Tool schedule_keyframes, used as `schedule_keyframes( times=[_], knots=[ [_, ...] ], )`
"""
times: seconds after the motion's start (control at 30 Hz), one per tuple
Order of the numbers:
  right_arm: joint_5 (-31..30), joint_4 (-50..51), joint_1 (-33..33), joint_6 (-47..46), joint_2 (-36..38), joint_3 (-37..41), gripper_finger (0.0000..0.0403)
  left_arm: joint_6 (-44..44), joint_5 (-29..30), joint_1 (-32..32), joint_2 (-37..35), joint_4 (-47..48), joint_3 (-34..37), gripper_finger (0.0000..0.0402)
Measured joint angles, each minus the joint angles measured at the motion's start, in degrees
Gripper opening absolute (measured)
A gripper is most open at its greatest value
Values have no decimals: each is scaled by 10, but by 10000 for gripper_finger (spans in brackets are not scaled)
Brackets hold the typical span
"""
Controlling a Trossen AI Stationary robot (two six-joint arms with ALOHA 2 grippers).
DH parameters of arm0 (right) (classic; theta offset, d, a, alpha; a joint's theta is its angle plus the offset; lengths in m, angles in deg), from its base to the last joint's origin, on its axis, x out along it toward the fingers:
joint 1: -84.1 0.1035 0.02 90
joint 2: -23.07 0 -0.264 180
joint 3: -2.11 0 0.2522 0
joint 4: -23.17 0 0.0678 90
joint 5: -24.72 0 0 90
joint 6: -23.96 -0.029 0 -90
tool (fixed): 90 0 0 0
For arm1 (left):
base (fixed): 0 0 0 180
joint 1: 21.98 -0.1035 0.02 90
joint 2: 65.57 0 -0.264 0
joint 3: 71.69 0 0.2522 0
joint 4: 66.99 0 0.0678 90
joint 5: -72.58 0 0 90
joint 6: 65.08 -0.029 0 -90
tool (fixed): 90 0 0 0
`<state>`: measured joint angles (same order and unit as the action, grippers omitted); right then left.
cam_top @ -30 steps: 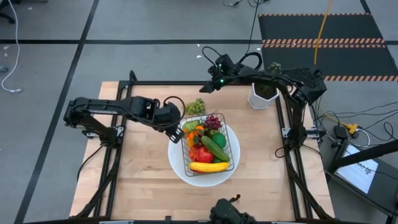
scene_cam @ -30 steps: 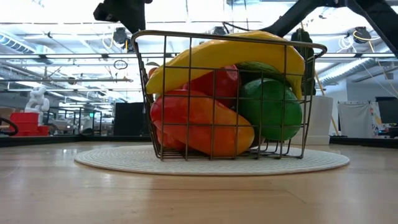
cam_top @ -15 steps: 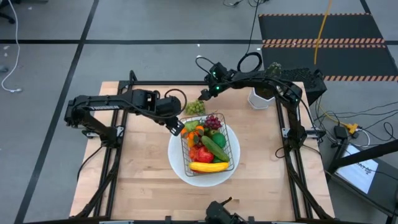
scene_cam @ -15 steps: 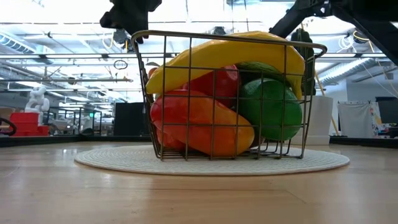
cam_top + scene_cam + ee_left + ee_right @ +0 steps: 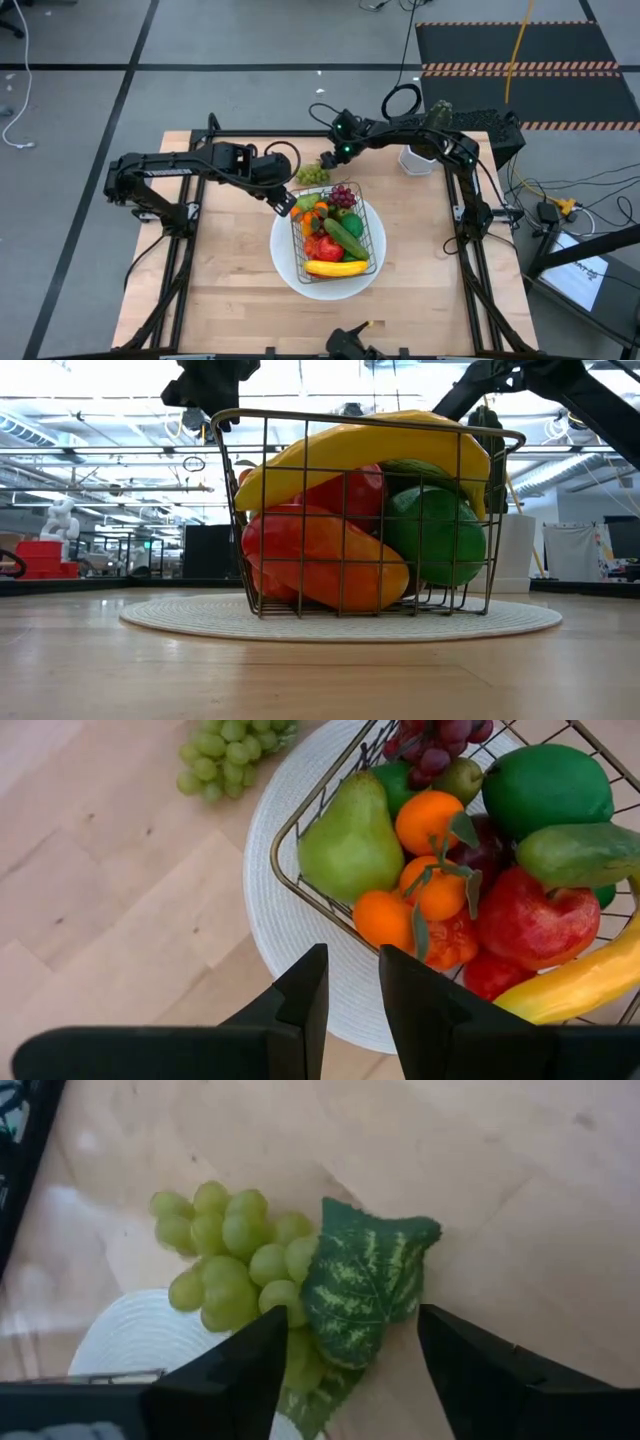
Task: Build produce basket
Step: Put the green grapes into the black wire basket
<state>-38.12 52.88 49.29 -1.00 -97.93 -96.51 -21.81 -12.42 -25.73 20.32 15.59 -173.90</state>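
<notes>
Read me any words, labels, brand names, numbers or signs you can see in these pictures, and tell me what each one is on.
No readable text in any view.
The basket, the produce inside it, the green grapes on the table and the white plate carry no labels.
The white sheet on the floor beside the table has dark marks, too small to read.
The background shelves and equipment in the low view are too blurred to read.

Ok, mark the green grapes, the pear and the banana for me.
green grapes (image 5: 235, 1270), right wrist view, middle of bunch.
pear (image 5: 350, 845), left wrist view, its belly.
banana (image 5: 336, 267), high view, mid-length.
</notes>
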Motion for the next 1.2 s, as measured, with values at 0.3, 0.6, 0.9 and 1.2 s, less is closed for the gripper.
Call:
schedule_keyframes(
  times=[0.3, 0.6, 0.9, 1.2],
  knots=[
    [-1, -12, 4, 2, -10, 0, 141, 23, 0, 17, 0, 1, 0, 93],
    [-17, -18, 5, 21, -11, 0, 16, 42, 7, 40, 0, 4, 0, 93],
    [13, -22, 5, 19, 4, 1, 2, 49, 12, 62, 0, 23, 0, 92],
    [13, -12, 28, 31, 86, 0, 1, 53, 34, 84, 0, 50, 0, 92]
  ],
)
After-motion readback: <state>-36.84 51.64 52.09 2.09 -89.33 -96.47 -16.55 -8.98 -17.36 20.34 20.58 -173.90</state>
